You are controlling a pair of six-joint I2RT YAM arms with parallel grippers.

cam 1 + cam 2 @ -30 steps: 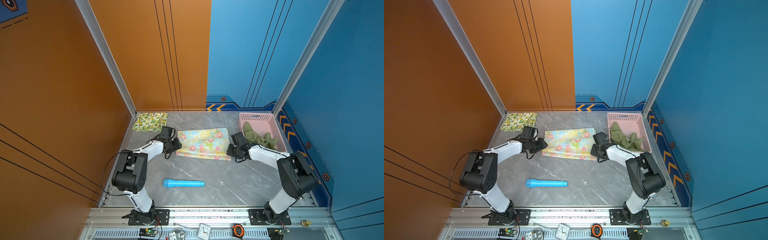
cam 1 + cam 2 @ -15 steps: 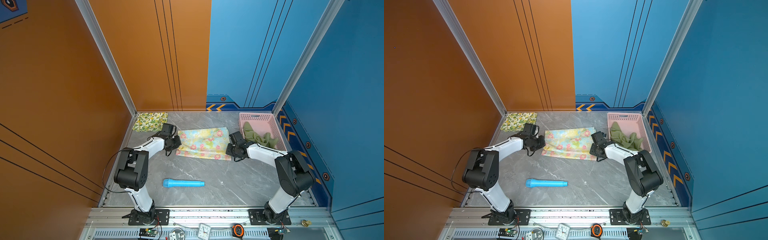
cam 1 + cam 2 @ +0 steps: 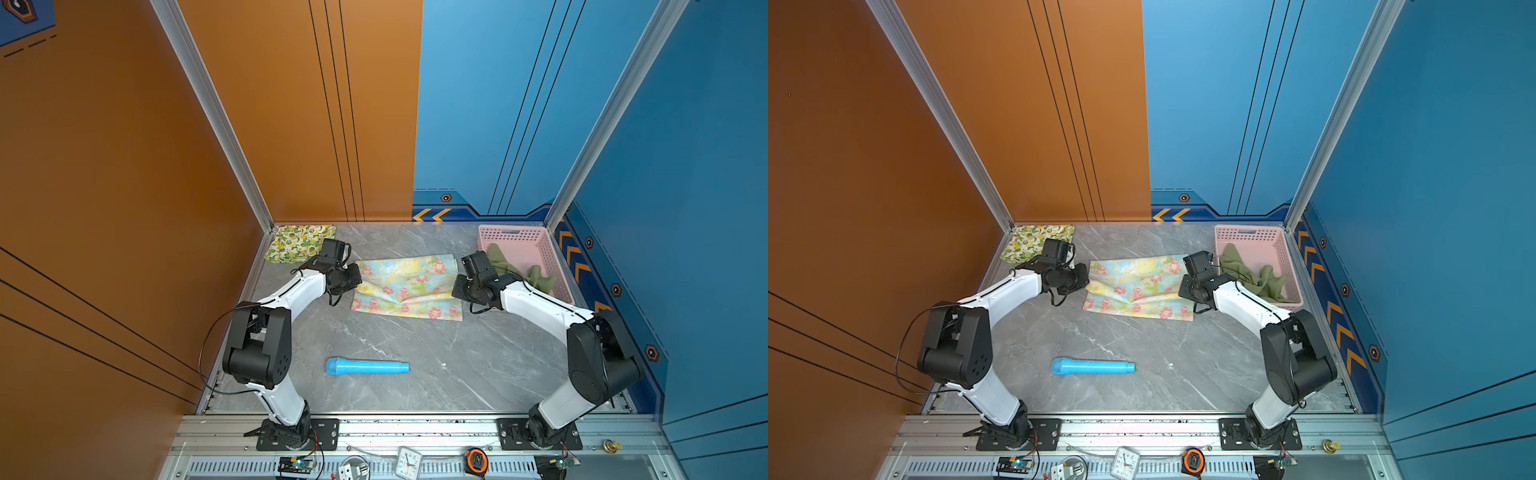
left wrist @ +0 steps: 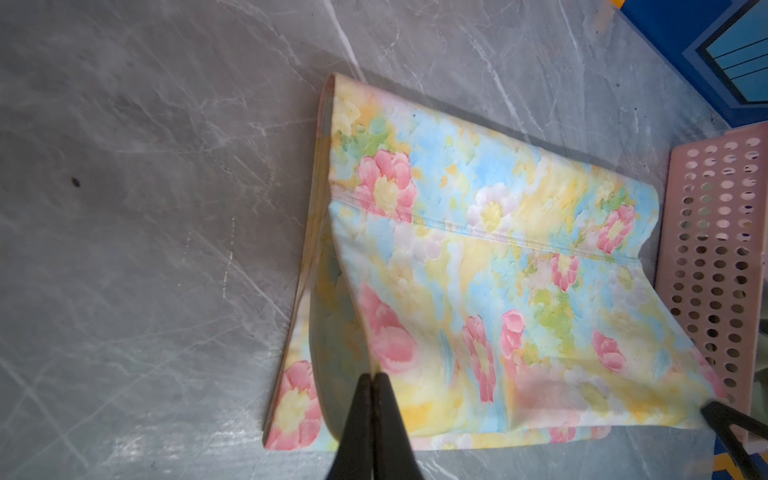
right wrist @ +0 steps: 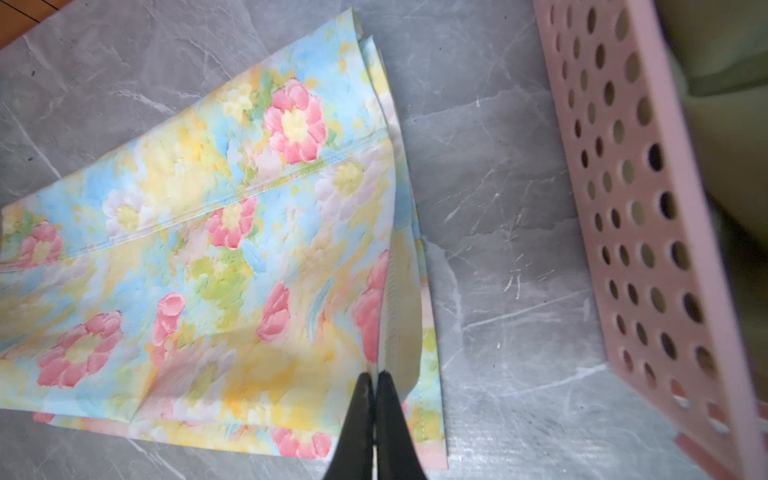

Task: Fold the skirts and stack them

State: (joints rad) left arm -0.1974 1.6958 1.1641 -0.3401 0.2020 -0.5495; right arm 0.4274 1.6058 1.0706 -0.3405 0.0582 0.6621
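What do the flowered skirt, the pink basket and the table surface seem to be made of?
The flowered skirt: thin matte cloth, perhaps cotton; it shows a stitched seam and soft folds.
The pink basket: smooth moulded plastic, by its stiff wall with rows of round holes.
The table: grey marble look with white veins and faint sheen; real stone or printed laminate, I cannot tell.

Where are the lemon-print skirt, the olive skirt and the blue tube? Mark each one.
lemon-print skirt [image 3: 297,245]: in a top view, middle of the cloth.
olive skirt [image 3: 540,279]: in a top view, its crumpled near end.
blue tube [image 3: 365,367]: in a top view, middle of its body.
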